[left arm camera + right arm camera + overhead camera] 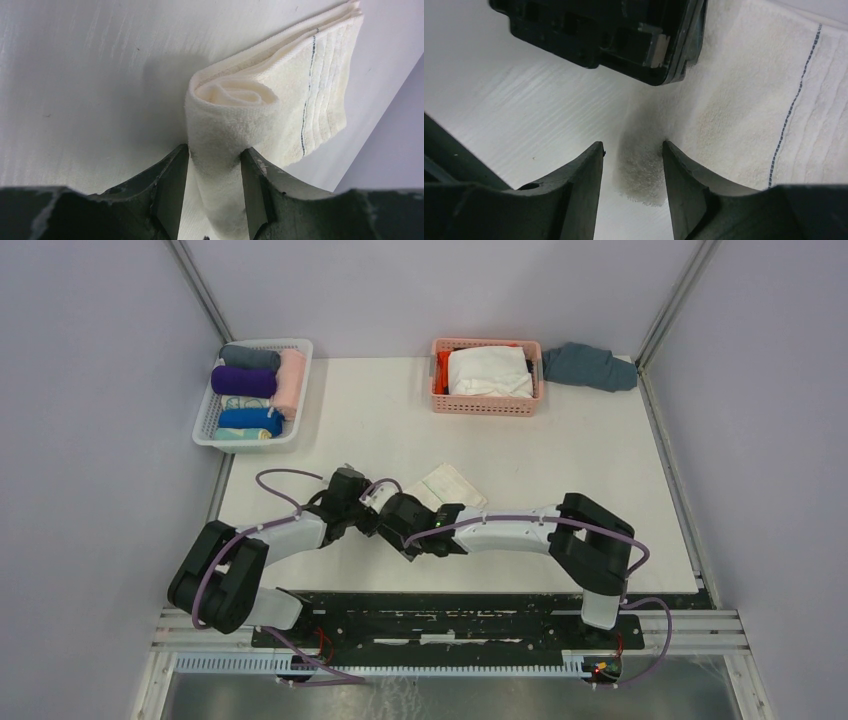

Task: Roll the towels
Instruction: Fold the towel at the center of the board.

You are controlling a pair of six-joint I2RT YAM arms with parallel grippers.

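Rolling underway: our left pincer (215, 150) grips the cream towel (280, 100) by its rolled end; right pincer (633, 145) open astride its edge. Next, we roll onward.

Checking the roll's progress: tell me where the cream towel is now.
Top view: the cream towel lies near the middle of the table, slightly toward the near edge, its partly rolled end pinched by the left gripper.

Cream towel (455, 483): near end hidden overhead.

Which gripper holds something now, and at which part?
The left gripper pinches the cream towel at its rolled end. The right gripper stands open over its corner, gripping nothing.
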